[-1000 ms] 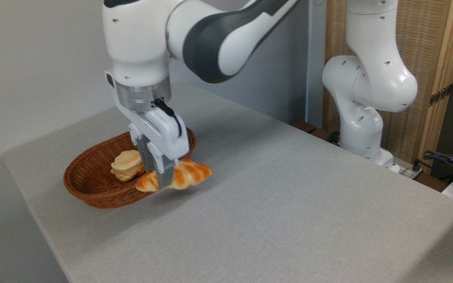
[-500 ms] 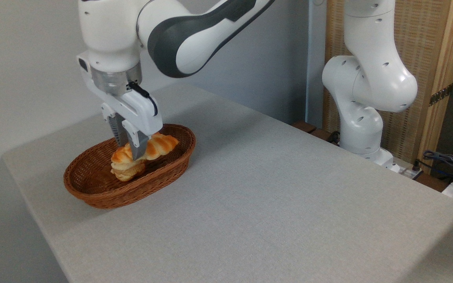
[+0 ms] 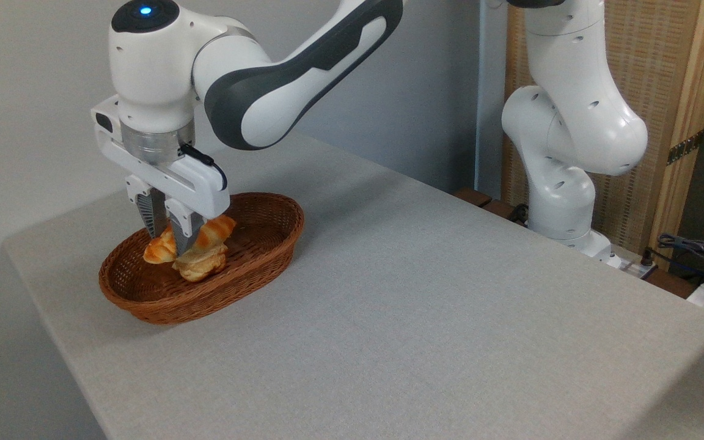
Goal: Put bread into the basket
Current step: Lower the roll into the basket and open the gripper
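The fingers (image 3: pixel 168 235) clamp the bread (image 3: pixel 188 240) at its middle, holding it over the basket (image 3: pixel 264 252) at the frame's left. A pale bun (image 3: pixel 202 263) lies just beneath it, inside the basket. Grey counter (image 3: pixel 425 305) spreads rightward, toward cables (image 3: pixel 697 250).

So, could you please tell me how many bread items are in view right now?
2. The braided bread is gripped by the end effector over the basket; a pale bun lies in the basket beneath it.

Golden-orange bread (image 3: pixel 214 229), reddish-brown woven basket (image 3: pixel 266 253)
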Robot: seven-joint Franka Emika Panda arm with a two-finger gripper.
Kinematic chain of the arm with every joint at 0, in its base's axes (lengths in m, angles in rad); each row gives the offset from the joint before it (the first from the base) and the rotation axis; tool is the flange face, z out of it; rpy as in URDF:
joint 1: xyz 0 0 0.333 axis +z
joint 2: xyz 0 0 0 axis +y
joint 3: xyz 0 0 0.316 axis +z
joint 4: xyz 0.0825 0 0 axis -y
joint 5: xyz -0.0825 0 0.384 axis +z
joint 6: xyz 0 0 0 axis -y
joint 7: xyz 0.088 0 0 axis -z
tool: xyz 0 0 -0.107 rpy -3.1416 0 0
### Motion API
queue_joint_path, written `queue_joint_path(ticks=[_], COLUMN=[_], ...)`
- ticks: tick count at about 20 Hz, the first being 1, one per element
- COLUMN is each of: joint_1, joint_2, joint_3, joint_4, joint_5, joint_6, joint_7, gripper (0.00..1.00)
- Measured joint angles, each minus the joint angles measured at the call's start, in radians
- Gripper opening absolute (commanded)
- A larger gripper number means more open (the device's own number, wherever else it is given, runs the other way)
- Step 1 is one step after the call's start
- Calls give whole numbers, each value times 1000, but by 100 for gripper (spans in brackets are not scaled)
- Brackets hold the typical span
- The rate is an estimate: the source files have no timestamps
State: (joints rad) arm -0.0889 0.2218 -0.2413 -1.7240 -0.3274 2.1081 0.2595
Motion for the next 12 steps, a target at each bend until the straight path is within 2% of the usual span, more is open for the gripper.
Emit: queue_joint_path(ticks=[10,12], joint_1=[-11,-11], joint_2=[8,7], joint_3=[3,8], joint_4=[5,10], joint_5=[15,33], joint_6=[5,7], joint_7=[0,0], gripper=[100,100])
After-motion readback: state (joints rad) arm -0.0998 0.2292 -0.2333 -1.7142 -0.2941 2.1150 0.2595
